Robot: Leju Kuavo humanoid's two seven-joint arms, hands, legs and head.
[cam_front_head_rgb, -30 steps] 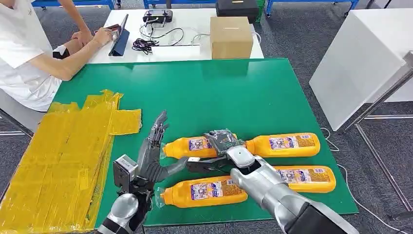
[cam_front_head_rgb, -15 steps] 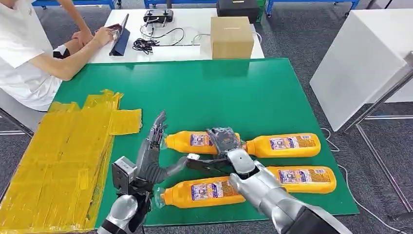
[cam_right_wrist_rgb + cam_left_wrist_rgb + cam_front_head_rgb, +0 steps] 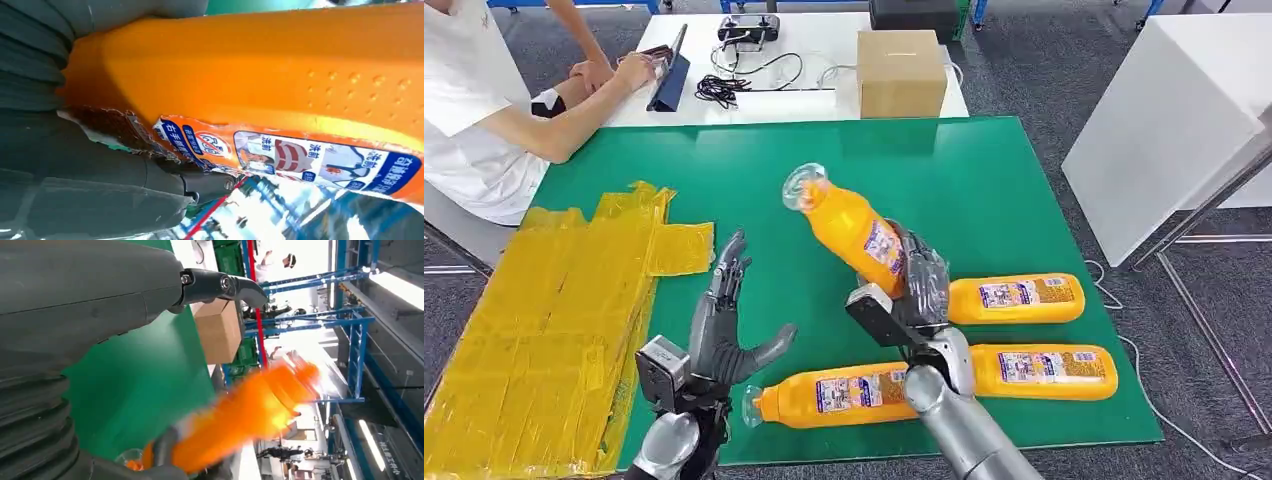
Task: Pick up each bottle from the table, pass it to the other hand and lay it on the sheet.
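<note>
My right hand (image 3: 919, 290) grips an orange bottle (image 3: 844, 225) by its lower body and holds it lifted above the green table (image 3: 844, 180), tilted with its clear cap up and to the left. The right wrist view shows the same bottle (image 3: 280, 85) close up, label toward the camera. The left wrist view shows it as an orange blur (image 3: 250, 415). My left hand (image 3: 724, 335) is open with fingers spread, over the table's front left, apart from the bottle. Three more orange bottles lie on the table: one (image 3: 1014, 298) right of my right hand, one (image 3: 1044, 368) at the front right, one (image 3: 839, 393) at the front. The yellow sheet (image 3: 554, 320) covers the left side.
A person in white sits at the far left, arms on a white table (image 3: 754, 105) with a tablet, cables and a cardboard box (image 3: 899, 75). A white cabinet (image 3: 1169, 130) stands to the right of the green table.
My right hand has lifted the bottle off the table and tipped it cap-up. My left hand has stayed open, shifting slightly down and left.
</note>
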